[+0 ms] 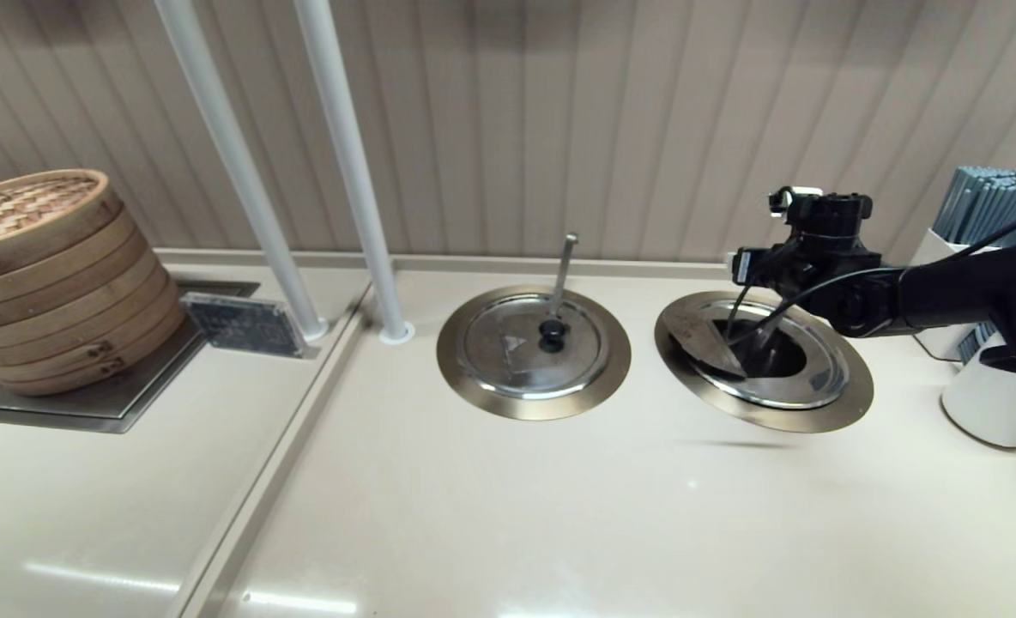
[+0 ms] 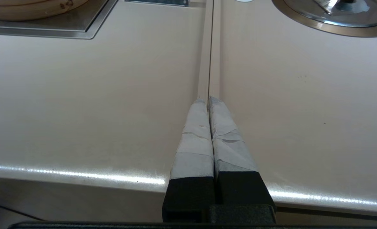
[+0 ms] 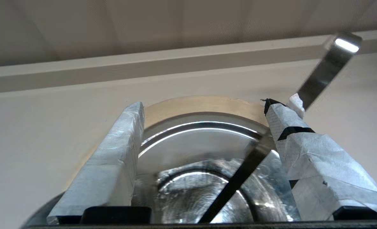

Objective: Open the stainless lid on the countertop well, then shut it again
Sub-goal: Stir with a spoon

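Stainless lid (image 1: 714, 343), right of frame: tilted up at left rim of countertop well (image 1: 843, 399). Right gripper (image 3: 204, 108) above well, fingers wide apart, holding nothing. Left gripper (image 2: 209, 100) closed, empty.

The stainless lid's (image 1: 795, 378) knob is out of sight on its far side.
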Robot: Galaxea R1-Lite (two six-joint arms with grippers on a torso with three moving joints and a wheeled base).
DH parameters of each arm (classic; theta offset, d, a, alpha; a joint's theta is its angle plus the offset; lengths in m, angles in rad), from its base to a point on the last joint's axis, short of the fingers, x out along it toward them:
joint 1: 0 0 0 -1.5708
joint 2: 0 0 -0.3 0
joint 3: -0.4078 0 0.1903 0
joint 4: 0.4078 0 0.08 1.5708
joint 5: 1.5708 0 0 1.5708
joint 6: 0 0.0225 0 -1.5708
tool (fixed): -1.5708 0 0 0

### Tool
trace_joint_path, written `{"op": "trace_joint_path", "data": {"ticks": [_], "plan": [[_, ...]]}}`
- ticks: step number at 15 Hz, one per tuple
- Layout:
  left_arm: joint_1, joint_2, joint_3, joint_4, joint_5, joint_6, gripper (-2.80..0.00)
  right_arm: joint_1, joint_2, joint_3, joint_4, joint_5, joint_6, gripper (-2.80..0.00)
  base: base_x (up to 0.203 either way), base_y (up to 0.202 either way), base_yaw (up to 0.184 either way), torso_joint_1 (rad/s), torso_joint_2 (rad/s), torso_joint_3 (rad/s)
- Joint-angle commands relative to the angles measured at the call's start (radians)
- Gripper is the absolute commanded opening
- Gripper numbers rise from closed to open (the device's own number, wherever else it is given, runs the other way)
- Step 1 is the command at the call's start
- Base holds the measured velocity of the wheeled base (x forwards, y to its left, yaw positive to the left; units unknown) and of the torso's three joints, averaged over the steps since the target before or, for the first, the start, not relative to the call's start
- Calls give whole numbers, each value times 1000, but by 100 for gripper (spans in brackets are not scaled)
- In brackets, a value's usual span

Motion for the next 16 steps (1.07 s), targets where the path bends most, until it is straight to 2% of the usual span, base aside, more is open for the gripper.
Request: {"op": "trace_joint_path", "data": {"ticks": [1, 9, 13, 16], "plan": [[0, 0, 0, 0, 1, 0, -280, -41, 76, -41, 9, -8, -2, 0, 0, 0, 0, 0, 0, 0], [0, 0, 0, 0, 0, 0, -280, -79, 51, -35, 71, -27, 0, 0, 0, 0, 0, 0, 0, 0], [0, 0, 0, 0, 1, 0, -280, -124, 99, -54, 57, -12, 3, 0, 0, 0, 0, 0, 0, 0], [0, 0, 0, 0, -1, 0, -280, -137, 197, -126, 38, -10, 5, 0, 0, 0, 0, 0, 0, 0]]}}
